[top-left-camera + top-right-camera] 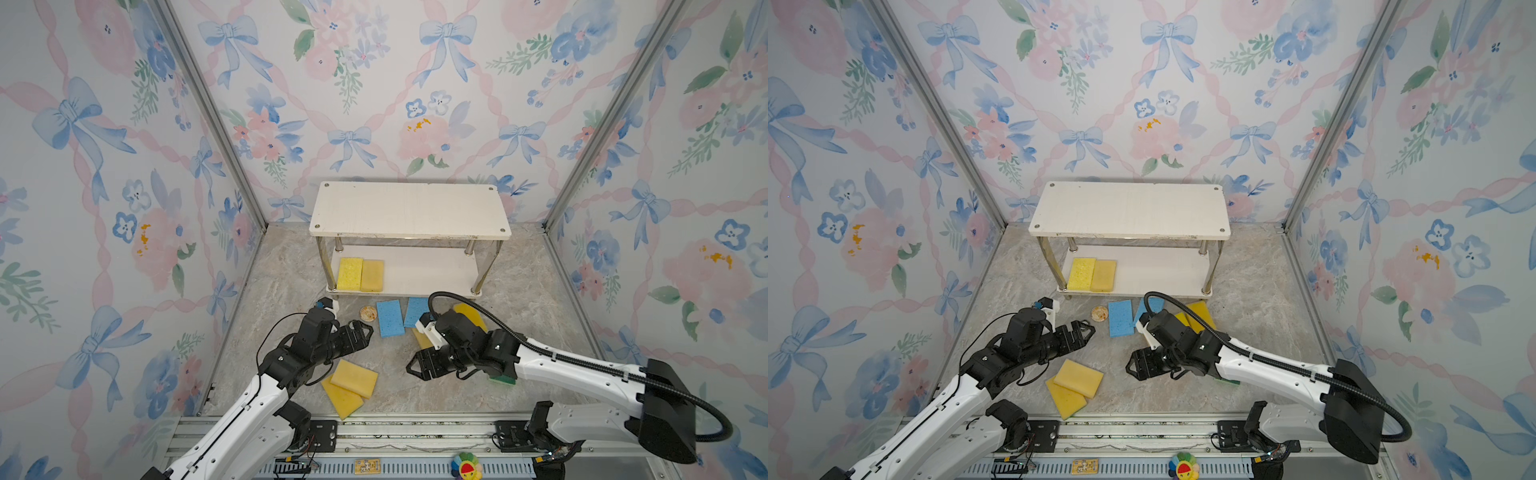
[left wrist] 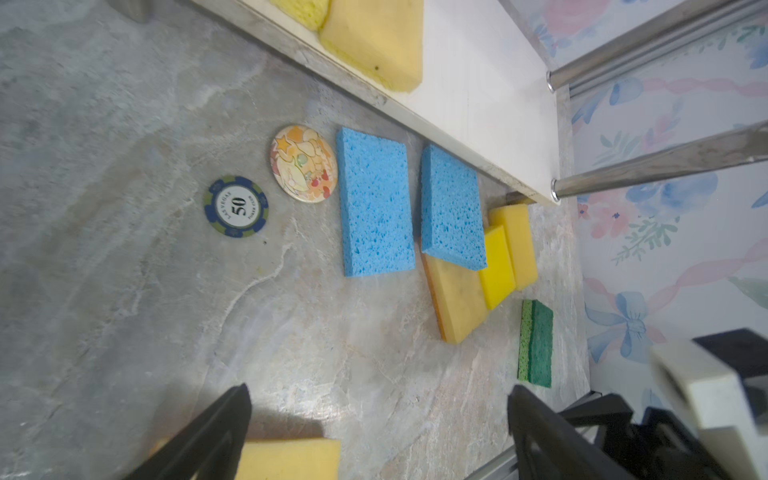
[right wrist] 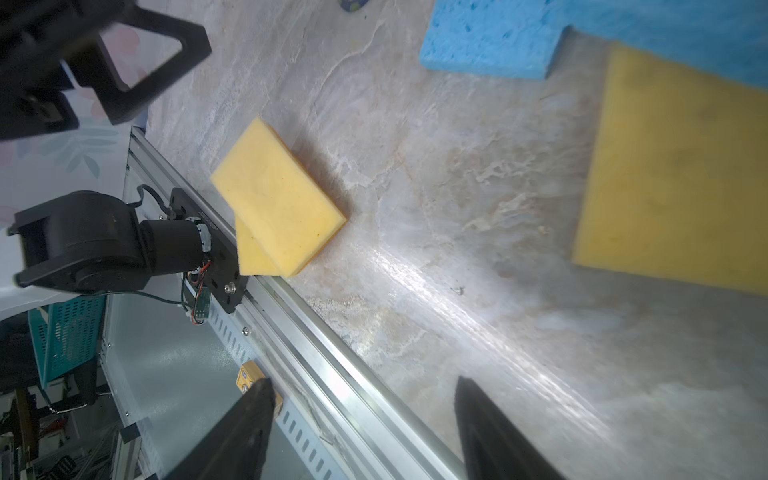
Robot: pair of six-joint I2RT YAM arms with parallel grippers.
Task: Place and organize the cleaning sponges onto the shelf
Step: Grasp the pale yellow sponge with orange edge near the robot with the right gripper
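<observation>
Right, top views first: the shelf [image 1: 409,210] stands against the far wall, its top board bare, and a shelved yellow pair [image 1: 350,273] lies side by side at the left end of its lower board. On the floor [image 1: 291,266] just in front sit two blue sponges [image 1: 390,318], with a round badge [image 1: 368,313] to their left. The left gripper [image 1: 368,330] hangs left of centre, jaws spread wide, nothing in them. Nearer, by the front rail [image 1: 415,428], a stacked yellow pair [image 1: 354,378] lies crossed, one overlapping the other. The right gripper [image 1: 409,368] points left towards that stack, jaws apart and empty. A green sponge [image 1: 503,379] peeks out beneath that arm, and an orange-yellow sponge [image 1: 465,311] shows behind it.

Over to the left wrist view: the left gripper's fingers [image 2: 208,436] are well apart, with a corner of yellow sponge low between them, untouched. Beyond lie a poker chip [image 2: 236,206], the badge, then both blue sponges. The right-hand blue one rests on a pale yellow sponge [image 2: 457,303], with a bright yellow sponge [image 2: 496,268] and the orange-yellow sponge packed against it on the right. The green sponge lies apart from that cluster, nearer and further right.

Now the right wrist view: the right gripper's fingers [image 3: 245,424] are parted over bare floor and rail, gripping nothing, and the stacked yellow pair sits against the front rail
</observation>
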